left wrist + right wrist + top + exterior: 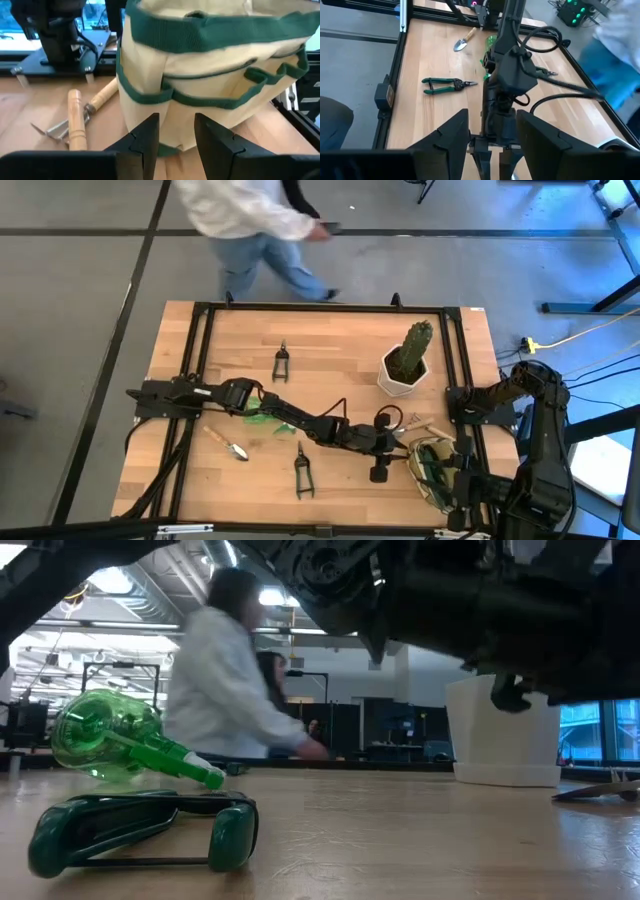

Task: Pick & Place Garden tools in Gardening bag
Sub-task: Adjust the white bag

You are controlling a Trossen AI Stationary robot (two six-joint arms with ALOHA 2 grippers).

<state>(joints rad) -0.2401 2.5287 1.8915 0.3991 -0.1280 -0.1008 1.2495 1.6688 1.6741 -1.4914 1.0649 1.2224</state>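
Observation:
The gardening bag [430, 465] [210, 75], khaki with green trim, stands upright on the table at the near right. My left gripper [400, 445] [175, 132] reaches level toward its side wall, open by a narrow gap with nothing between the fingers. My right gripper [455, 480] [492, 132] hovers open and empty by the bag, facing the left arm. Two wooden-handled tools [75, 120] [420, 425] lie beside the bag. Two shears [281, 362] [301, 470], a trowel [228, 445] and the green spray bottle [262, 415] [110, 735] lie on the table.
A cactus in a white pot [405, 360] [505, 735] stands at the far right of the table. A black frame [200, 310] runs along the table's edges. A person [260, 220] walks past beyond the far edge. Bare wood lies at the near left.

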